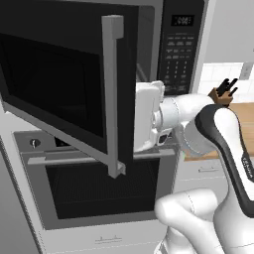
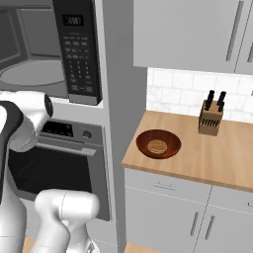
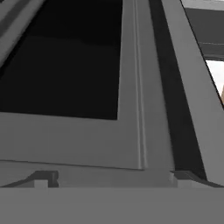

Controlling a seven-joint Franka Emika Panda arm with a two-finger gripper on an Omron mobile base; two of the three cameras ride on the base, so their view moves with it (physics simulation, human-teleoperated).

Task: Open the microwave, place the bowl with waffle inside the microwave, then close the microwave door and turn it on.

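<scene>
— Door position first: what does the left base view give?
— Microwave door [image 1: 59, 94] swung out wide, its grey bar handle [image 1: 113, 94] upright, the white hand tucked behind its free edge. Gripper [image 3: 111, 179] tips show in the hand view, close against the door's inner frame; open or closed, I cannot tell.
— And the right base view?
— Microwave [image 2: 79, 49] cavity with turntable [image 2: 32, 71] exposed, keypad beside it. Bowl with waffle [image 2: 158, 144] sits on the wooden counter [image 2: 207, 158], near a knife block [image 2: 211, 117], well apart from the microwave
</scene>
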